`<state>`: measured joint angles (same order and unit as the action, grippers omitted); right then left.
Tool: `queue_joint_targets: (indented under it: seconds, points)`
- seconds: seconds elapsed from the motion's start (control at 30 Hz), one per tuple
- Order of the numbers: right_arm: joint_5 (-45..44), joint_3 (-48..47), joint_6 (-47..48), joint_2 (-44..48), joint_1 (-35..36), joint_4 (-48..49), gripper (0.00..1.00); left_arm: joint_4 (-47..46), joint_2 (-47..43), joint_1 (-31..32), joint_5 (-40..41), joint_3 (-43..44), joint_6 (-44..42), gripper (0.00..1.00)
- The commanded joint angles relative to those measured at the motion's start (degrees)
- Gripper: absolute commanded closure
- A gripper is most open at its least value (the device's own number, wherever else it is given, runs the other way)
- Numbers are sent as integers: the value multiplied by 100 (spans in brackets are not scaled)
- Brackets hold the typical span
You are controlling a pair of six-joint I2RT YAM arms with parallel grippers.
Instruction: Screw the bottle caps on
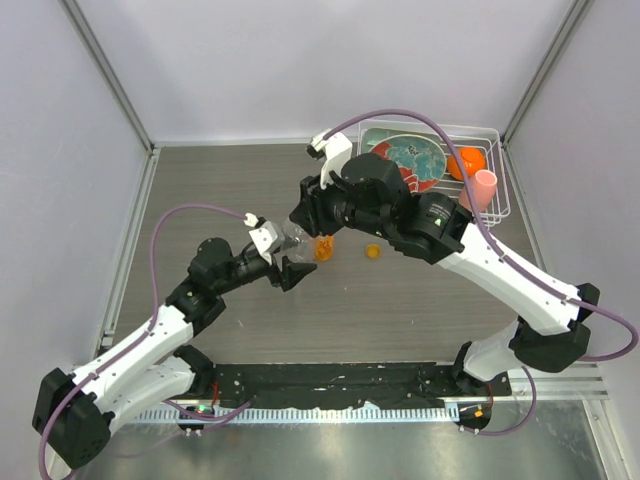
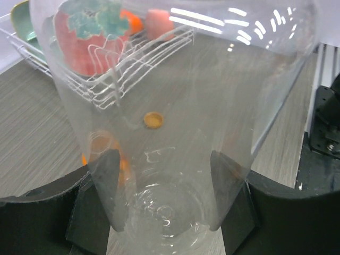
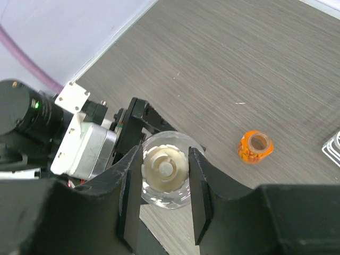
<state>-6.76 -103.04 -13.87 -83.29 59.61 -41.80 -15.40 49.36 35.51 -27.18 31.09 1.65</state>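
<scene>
My left gripper (image 1: 289, 258) is shut on the clear bottle (image 1: 296, 238) and holds it over the table's middle. In the left wrist view the bottle (image 2: 175, 95) fills the frame, between both fingers (image 2: 105, 186). My right gripper (image 3: 166, 155) is closed on the cream-white cap (image 3: 166, 169), which sits on that bottle's neck; in the top view this gripper (image 1: 305, 215) is directly over the bottle. The orange bottle (image 1: 323, 248) stands upright and open-necked just to the right, also in the right wrist view (image 3: 256, 147). The orange cap (image 1: 373, 252) lies on the table beyond it, also in the left wrist view (image 2: 153, 120).
A white wire dish rack (image 1: 500, 170) stands at the back right, holding a teal and red plate (image 1: 415, 160), an orange ball-like thing (image 1: 467, 163) and a pink cup (image 1: 484, 188). Grey walls close in the table's left, back and right sides.
</scene>
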Motion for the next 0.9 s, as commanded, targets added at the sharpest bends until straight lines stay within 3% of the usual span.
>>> queue_joint_targets:
  seconds: [0.0, 0.17, 0.33, 0.4, 0.53, 0.7, 0.8, 0.87]
  points:
    - [-753, 215, -800, -258, 173, -373, 99, -1316, -252, 9, 932, 152, 248, 100]
    - [-1239, 92, -1083, -469, 278, -407, 99, -1343, -243, 18, 1812, -112, 301, 100]
    - [-1451, -260, -1206, -777, 323, -698, 99, -1325, -278, 18, 1786, -261, 257, 100]
    - [-1450, -356, -1197, -786, 323, -707, 92, -1317, -278, 18, 1804, -261, 213, 100]
    - [-1451, -742, -996, -759, 323, -733, 62, -1238, -269, 18, 1742, -244, 186, 100]
    - [-1126, -1568, -583, -777, 323, -987, 41, -1115, -296, 18, 1549, -270, 265, 100]
    - [-382, -1928, -232, -707, 288, -1233, 29, -974, -366, 9, 1365, -288, 590, 100]
    - [-256, -2079, -64, -611, 270, -1557, 26, -781, -401, 0, 1007, -253, 784, 100]
